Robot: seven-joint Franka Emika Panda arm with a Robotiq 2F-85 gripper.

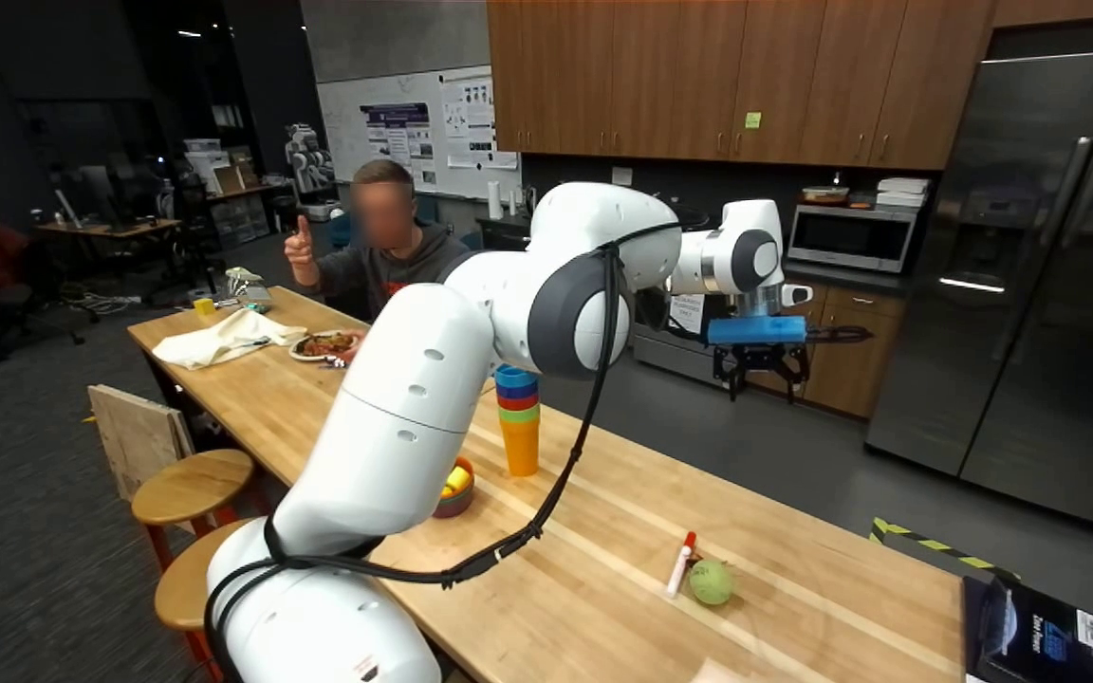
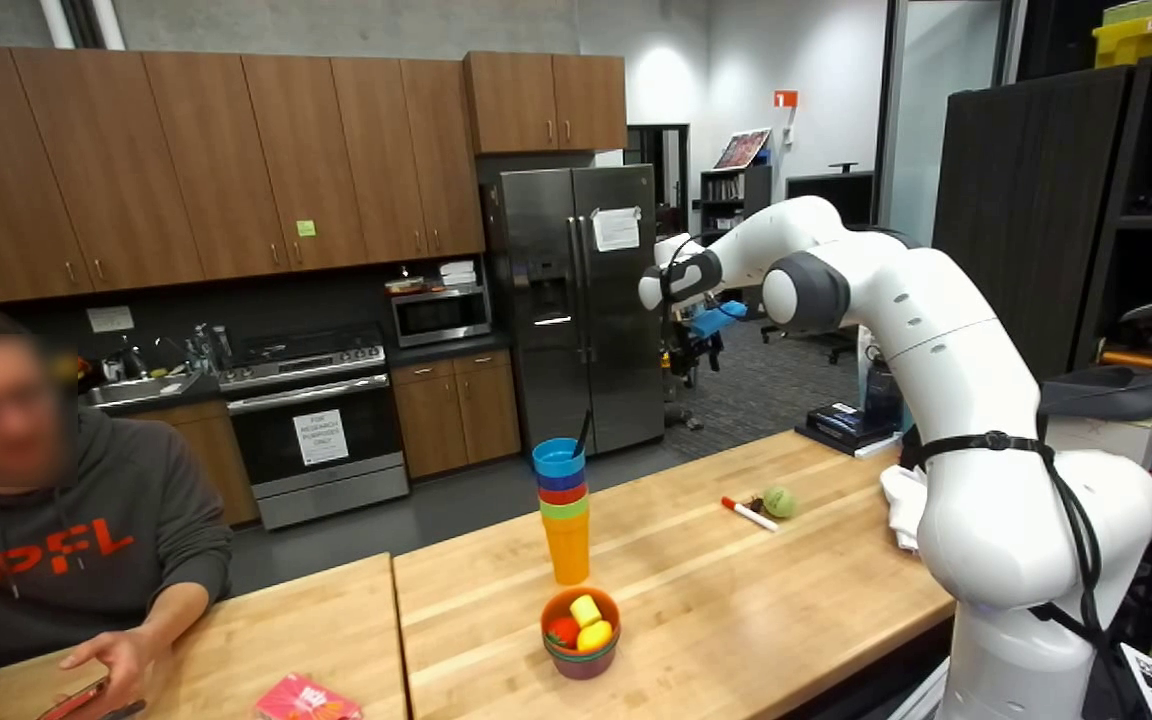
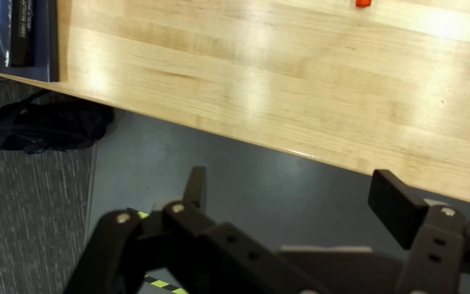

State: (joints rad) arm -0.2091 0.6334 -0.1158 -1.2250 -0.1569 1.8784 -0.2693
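My gripper [image 1: 762, 391] hangs in the air past the table's far edge, over the floor. Its jaws stand wide apart in the wrist view, and only grey floor shows between the fingers [image 3: 398, 208]. It touches nothing. On the wooden table [image 3: 259, 81] a white marker [image 2: 751, 515] with a red cap lies beside a round green ball [image 2: 779, 501]; a small dark thing sits by them. The marker's red cap [image 3: 363, 3] peeks in at the wrist view's top edge. A stack of coloured cups [image 1: 521, 441] stands upright near a bowl [image 2: 576, 668] of yellow and red toy food.
A dark box [image 1: 1045, 636] rests at one table end. Someone in a grey hoodie [image 2: 86, 540] sits at the other end, near a plate of food [image 1: 295, 351] and a white cloth [image 1: 214, 341]. A fridge [image 1: 1030, 285] and oven stand across the aisle.
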